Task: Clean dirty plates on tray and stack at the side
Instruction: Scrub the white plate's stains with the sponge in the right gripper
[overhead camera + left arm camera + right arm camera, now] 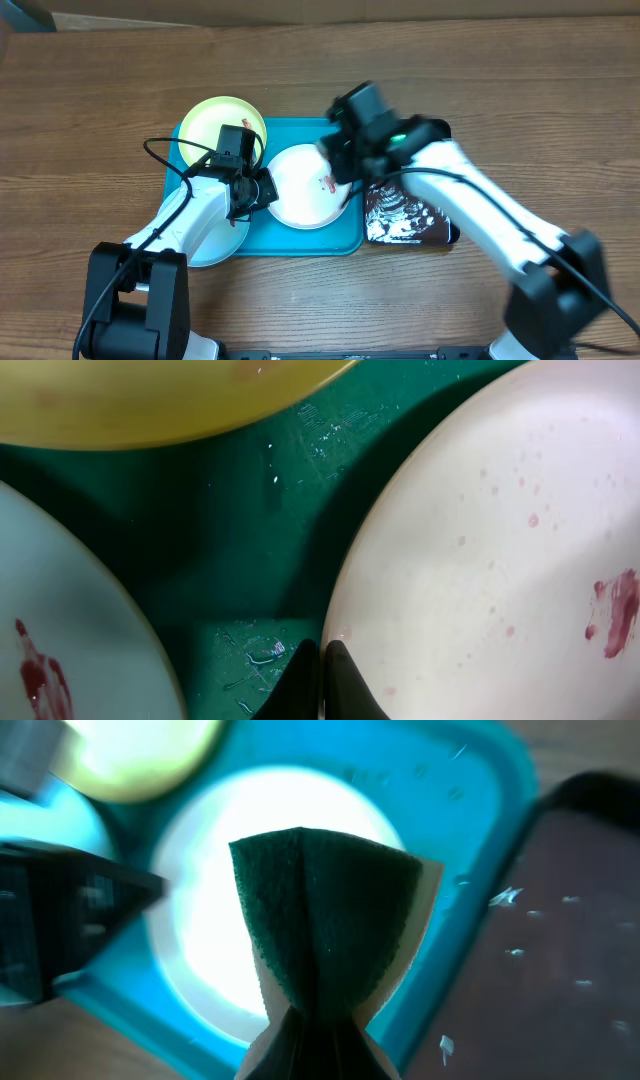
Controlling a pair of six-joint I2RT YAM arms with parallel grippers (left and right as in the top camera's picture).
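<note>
The turquoise tray (pixel 345 238) holds the white plate (pixel 300 190), which has a red smear and specks (pixel 615 610). The yellow-green plate (pixel 220 125) lies over the tray's back left corner. The pale blue plate (pixel 212 248) sits at the front left, mostly under my left arm, with a red smear (pixel 35 675). My left gripper (pixel 322 660) is shut on the white plate's left rim (pixel 500 530). My right gripper (pixel 320 1020) is shut on a green sponge (pixel 330 910) and holds it over the white plate's right side (pixel 210 920).
A glossy black pan (pixel 410 222) lies just right of the tray, also in the right wrist view (pixel 580 920). Water drops sit on the tray floor (pixel 250 530). Wooden table (pixel 520 90) surrounds everything.
</note>
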